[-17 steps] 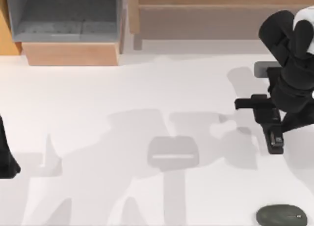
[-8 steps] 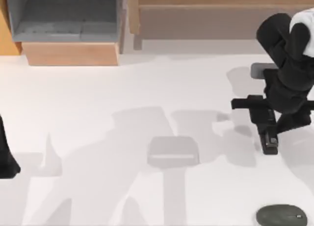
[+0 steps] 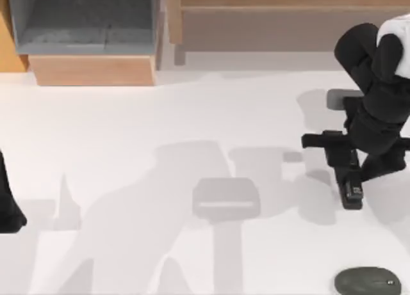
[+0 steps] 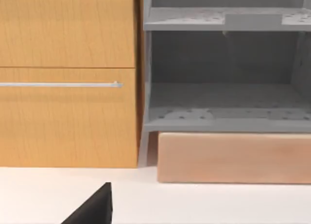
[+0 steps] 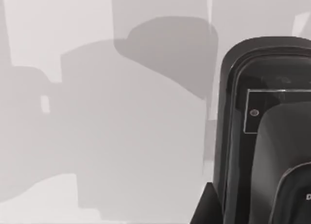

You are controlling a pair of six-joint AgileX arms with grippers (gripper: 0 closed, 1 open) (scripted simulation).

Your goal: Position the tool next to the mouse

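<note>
Right arm carrying the black tool above the table's right side, mouse at the front edge.

The mouse [image 3: 368, 281] was a small flat dark grey-green oval, mottled, with a tiny white dot near its right end, lying at the front right of the white table [image 3: 128, 135]. The tool [image 3: 343, 167] was a black, roughly T-shaped object with a small pale label, well apart from the mouse. The right gripper [image 3: 366, 155] appeared clamped on it, arm bent over it from the right. The left arm [image 3: 8, 199] sat parked at the left edge.
</note>
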